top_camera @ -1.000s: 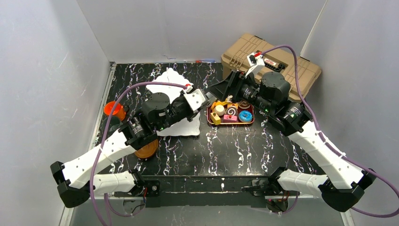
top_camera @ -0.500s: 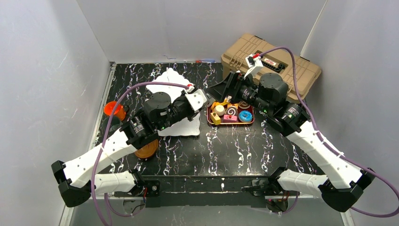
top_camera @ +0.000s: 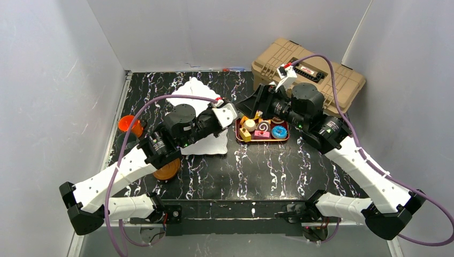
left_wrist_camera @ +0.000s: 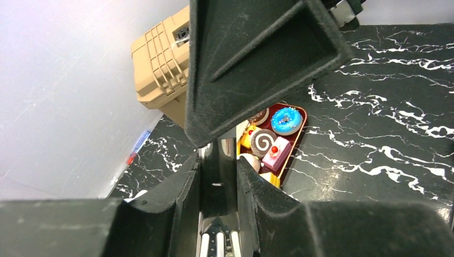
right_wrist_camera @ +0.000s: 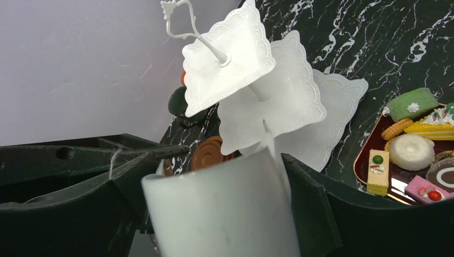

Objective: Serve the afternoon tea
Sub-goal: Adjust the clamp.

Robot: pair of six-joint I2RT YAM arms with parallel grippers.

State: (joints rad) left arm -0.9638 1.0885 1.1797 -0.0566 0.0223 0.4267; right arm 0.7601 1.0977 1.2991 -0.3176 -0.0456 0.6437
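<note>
White stand [top_camera: 194, 90]: three tiers, on the bench [top_camera: 267, 166] left of centre toward the far side. The left arm crosses over its near plates. In the right wrist view it rises beyond the right fingers.
Red tray [top_camera: 262, 140]: mid-bench, just right of the stand.
Pastries: all lie in the tray, among them a blue donut [top_camera: 278, 131], a swirl roll [top_camera: 263, 127] and a cream round [top_camera: 249, 125].
Left fingers [left_wrist_camera: 182, 182]: close together with a narrow slot between them; I cannot tell whether they pinch anything. From above they sit at the tray's left edge, apart from the pastries, and the tray lies just ahead of them.
Right fingers [right_wrist_camera: 321, 209]: spread wide above the tray's far left corner. A white rounded body [right_wrist_camera: 219, 209] fills the gap between them; what it is, and whether they touch it, I cannot tell. One finger looms just over the left fingers.
Orange cup [top_camera: 128, 124]: at the bench's left edge, well apart from both sets of fingers.
Brown saucer [top_camera: 167, 170]: near left, partly under the left arm.
Tan toolbox [top_camera: 308, 69]: far right corner, behind the right arm.
</note>
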